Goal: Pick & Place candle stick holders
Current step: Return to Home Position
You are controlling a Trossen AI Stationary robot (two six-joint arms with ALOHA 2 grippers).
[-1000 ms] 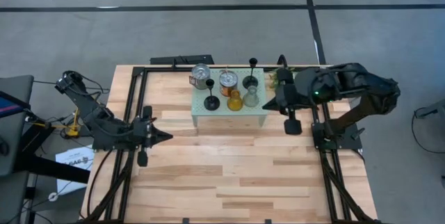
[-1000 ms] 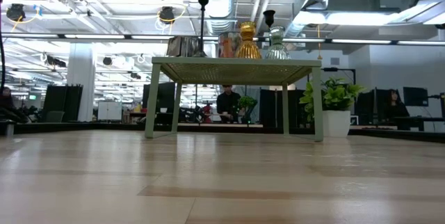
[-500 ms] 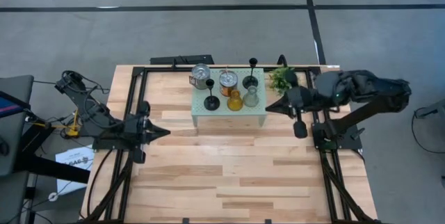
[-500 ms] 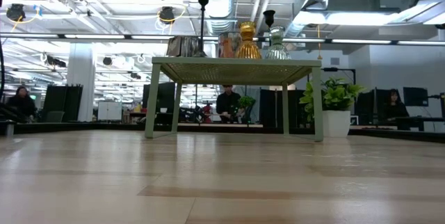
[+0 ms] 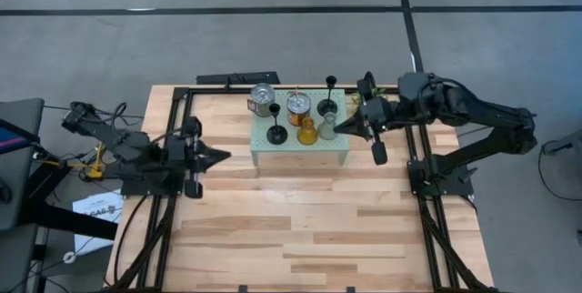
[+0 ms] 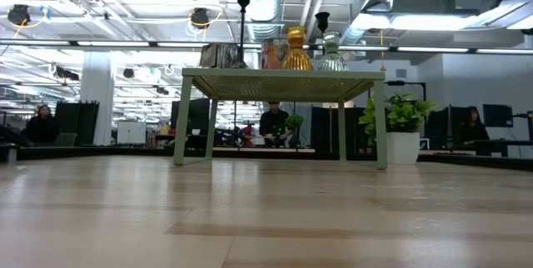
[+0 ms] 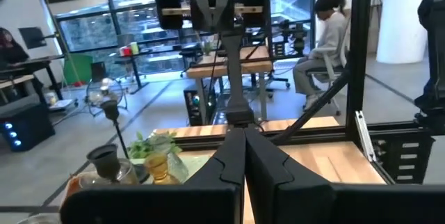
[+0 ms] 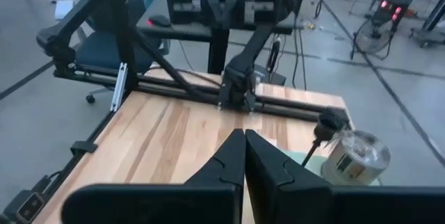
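The six holders stand on the pale green perforated stand [image 5: 300,155] at the table's far middle. They are two silvery cups [image 5: 264,99] [image 5: 298,105], two black stemmed ones [image 5: 276,134] [image 5: 329,102], an amber glass [image 5: 307,132] and a clear glass [image 5: 327,129]. My right gripper [image 5: 338,129] is shut and empty. It points toward the table's left, with its tip over the stand's right end beside the clear glass; the low view does not show it. My left gripper [image 5: 227,156] is shut and empty, left of the stand, pointing at it.
A small green potted plant [image 6: 400,118] stands right of the stand, partly under my right arm in the high view. Black frame rails [image 5: 177,129] run along the table's left and right sides. The bare wooden tabletop [image 5: 300,220] reaches from the stand to the near edge. People sit in the room beyond.
My right arm has drawn back toward the table's right edge, then stretched out leftward, and its shut gripper has ended a little nearer the clear glass. My left gripper has moved a little toward the far edge and the stand. The holders have stayed in place.
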